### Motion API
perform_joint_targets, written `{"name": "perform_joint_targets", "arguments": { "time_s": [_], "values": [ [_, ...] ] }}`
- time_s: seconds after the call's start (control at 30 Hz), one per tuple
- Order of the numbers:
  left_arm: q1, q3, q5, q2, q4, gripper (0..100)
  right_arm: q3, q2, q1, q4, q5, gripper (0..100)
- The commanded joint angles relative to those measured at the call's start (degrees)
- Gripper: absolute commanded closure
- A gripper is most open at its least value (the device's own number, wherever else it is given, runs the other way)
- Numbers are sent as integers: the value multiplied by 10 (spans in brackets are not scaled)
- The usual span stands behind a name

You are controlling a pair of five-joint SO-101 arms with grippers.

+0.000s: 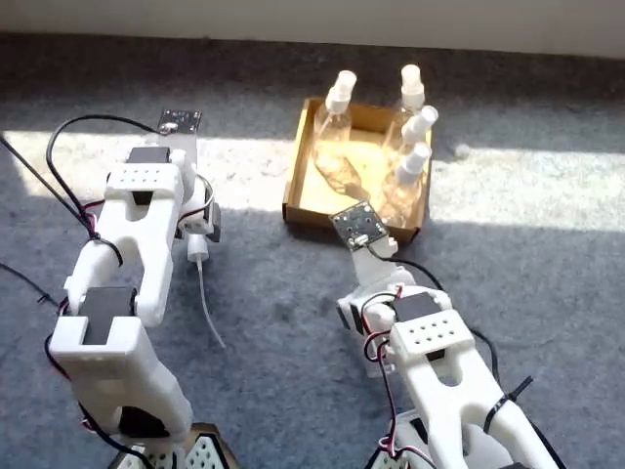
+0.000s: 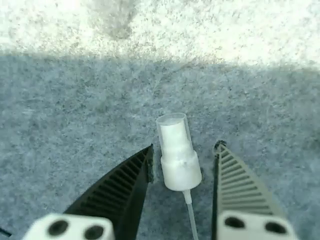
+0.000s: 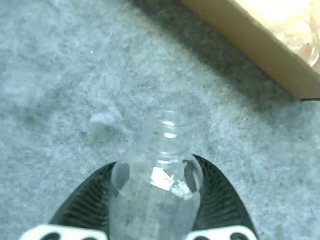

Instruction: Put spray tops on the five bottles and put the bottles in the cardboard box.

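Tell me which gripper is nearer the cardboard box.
Right. The right gripper, holding an uncapped bottle, sits just short of the cardboard box; the left gripper, straddling a spray top, is farther off.

Four capped bottles [image 1: 337, 127] in cardboard box [image 1: 293, 188]; fifth bottle [image 3: 157, 190] uncapped, spray top [image 2: 177, 155] apart.

Colours noted: spray top [image 2: 177, 157] white under a clear cap; bottle [image 3: 157, 185] colourless, see-through; cardboard box [image 1: 293, 191] tan; carpet [image 2: 75, 100] grey, finely speckled. Black ribbed fingers [image 2: 125, 190] on left gripper [image 2: 184, 146] and right gripper [image 3: 156, 162]. The left arm [image 1: 137, 234] and right arm [image 1: 444, 357] are white with black motor blocks [image 1: 103, 318].
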Motion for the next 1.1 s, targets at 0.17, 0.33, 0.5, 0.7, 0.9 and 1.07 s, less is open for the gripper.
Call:
{"name": "perform_joint_targets", "arguments": {
  "time_s": [0.17,0.33,0.5,0.7,0.9,1.07],
  "values": [
    [9,8,4,-2,4,811,-2,-13,1,-7,-2,995],
    [19,38,4,-2,-13,811,-2,-14,1,-8,-2,995],
    [20,47,4,-2,-18,811,-2,-15,1,-8,-2,995],
    [20,77,5,-2,-69,859,-2,-15,1,-8,-4,995],
    [20,80,6,-2,-74,918,-2,-15,1,-8,-4,995],
    [16,66,5,-22,-67,954,-1,-15,-9,-8,-4,995]
  ]
}}
